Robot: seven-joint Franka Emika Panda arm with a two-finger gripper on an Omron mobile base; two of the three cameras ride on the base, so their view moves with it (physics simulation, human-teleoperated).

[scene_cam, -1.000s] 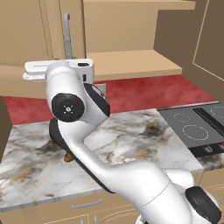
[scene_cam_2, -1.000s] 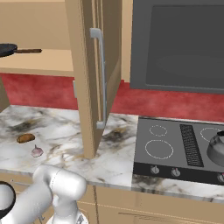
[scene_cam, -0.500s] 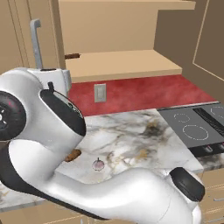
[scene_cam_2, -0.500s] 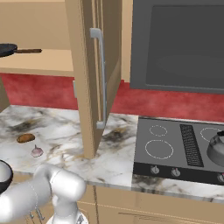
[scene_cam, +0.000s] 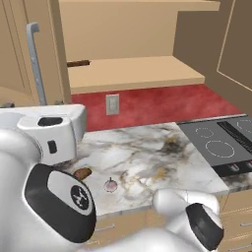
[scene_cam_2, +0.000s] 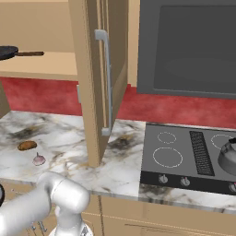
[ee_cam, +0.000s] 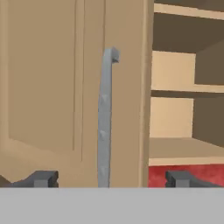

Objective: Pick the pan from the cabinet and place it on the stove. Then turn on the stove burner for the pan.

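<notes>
From the hand camera I see my claw (ee_cam: 111,178) with its 2 tips spread wide apart, 1 low on each side and holding nothing. Between them, further off, stands the long silver bar handle (ee_cam: 104,122) of an open cabinet door (ee_cam: 65,87); I can't tell how close the tips are to it. Right of the door edge the cabinet (ee_cam: 175,105) shows its tan shelves, with the red wall below. In the right base view the pan (scene_cam_2: 8,52) sits on the cabinet's shelf (scene_cam_2: 41,67) at the far left, its dark handle pointing right. In the left base view I get just the end of that pan handle (scene_cam: 78,63) poking past the door onto the shelf. The stove (scene_cam_2: 184,156) lies on the marble desk (scene_cam_2: 64,138) to the right, well apart from the pan, with white burner rings (scene_cam_2: 167,157) and knobs along its front. A grey kettle (scene_cam_2: 228,156) stands at its right edge. On the desk lie a brown lump (scene_cam_2: 26,145) and a small pinkish bulb (scene_cam_2: 39,160) just beside it.
</notes>
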